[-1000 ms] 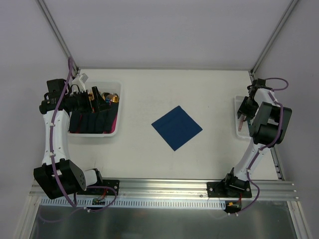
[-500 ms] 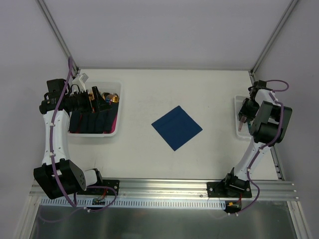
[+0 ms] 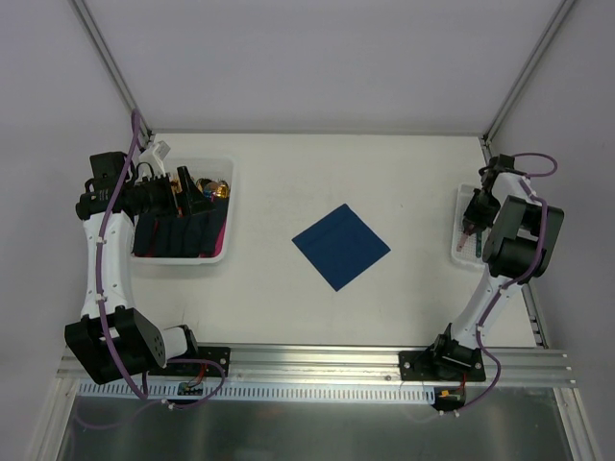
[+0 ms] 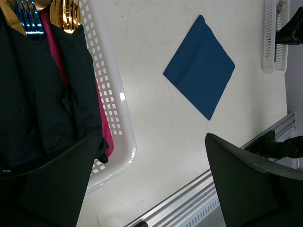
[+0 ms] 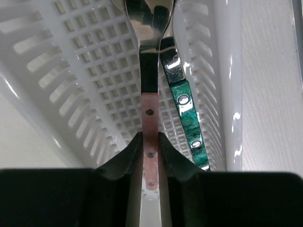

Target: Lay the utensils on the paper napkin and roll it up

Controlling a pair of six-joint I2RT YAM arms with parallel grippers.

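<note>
Utensil (riveted handle), lattice basket

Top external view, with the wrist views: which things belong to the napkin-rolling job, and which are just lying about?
Job: paper napkin; pink-handled utensil, in the right hand; green-handled utensil; their white basket.
Lying about: left basket; dark blue rolls; gold cutlery heads.

Overhead, left-wrist views: common paper napkin
</note>
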